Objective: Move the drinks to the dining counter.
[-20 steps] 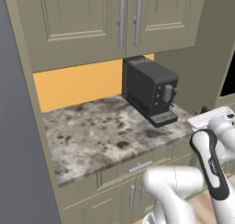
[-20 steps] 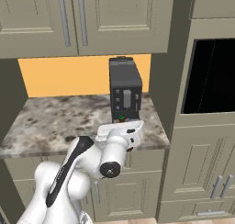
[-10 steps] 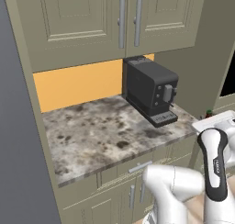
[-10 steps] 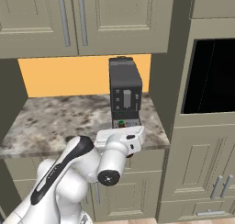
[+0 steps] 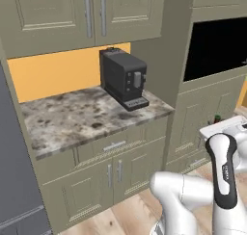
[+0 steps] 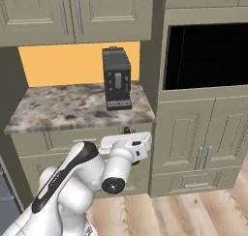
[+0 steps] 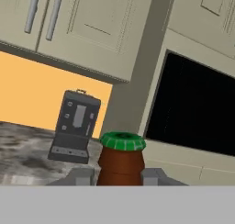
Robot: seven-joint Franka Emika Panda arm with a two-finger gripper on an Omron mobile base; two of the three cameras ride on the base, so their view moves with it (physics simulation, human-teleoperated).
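Note:
My gripper [image 7: 119,176] is shut on one of the drinks, a small reddish-brown bottle [image 7: 120,162] with a green cap. Its grey fingertips [image 7: 81,176] press on either side of the bottle's body. In the left base view the gripper [image 5: 218,124] is at the right edge, in front of the tall oven cabinet, and the bottle's cap [image 5: 217,117] peeks above the white hand. From the right base camera the bottle [image 6: 127,130] pokes up behind the hand, below the worktop's front edge. The dining counter is out of view.
A black coffee machine [image 5: 123,78] stands at the right end of a speckled worktop [image 5: 72,118] over beige cabinet doors. A tall cabinet with a dark oven opening [image 6: 208,56] stands to the right. Below is wooden floor [image 6: 184,215].
The whole picture has shifted, so the base has moved: the worktop and coffee machine now sit further left and the oven cabinet has come into view. The gripper still holds the bottle.

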